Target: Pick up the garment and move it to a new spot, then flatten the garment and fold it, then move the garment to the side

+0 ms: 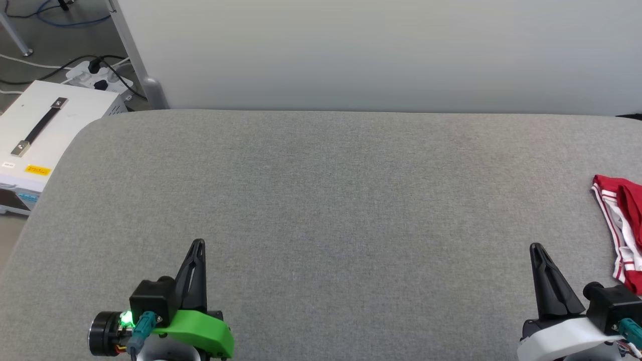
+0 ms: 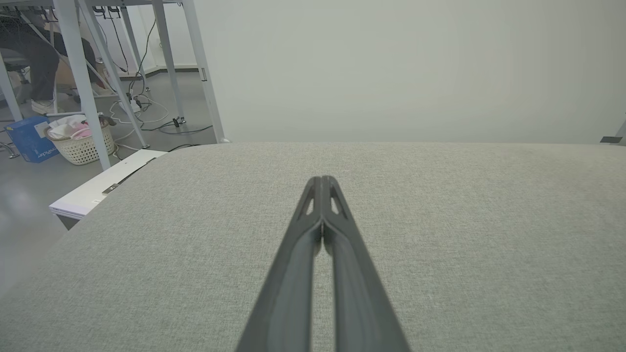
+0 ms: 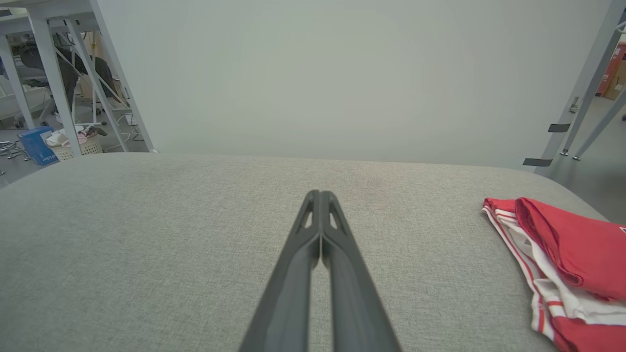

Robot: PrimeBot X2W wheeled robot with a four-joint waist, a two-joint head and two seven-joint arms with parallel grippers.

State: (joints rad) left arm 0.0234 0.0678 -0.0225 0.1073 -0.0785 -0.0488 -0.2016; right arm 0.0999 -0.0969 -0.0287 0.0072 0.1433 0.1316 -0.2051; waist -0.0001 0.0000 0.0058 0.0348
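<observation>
Garment (image 1: pixel 625 225) lay bunched at the 3 o'clock edge of the grey worktop (image 1: pixel 321 190) in the head view, its red and white folds partly cut off by the frame and touching neither arm. Left end effector (image 1: pixel 199 244) sat at 7 o'clock and right end effector (image 1: pixel 536 247) at 5 o'clock. Both pointed toward 12 o'clock, fingers pressed together and gripping nothing.
</observation>
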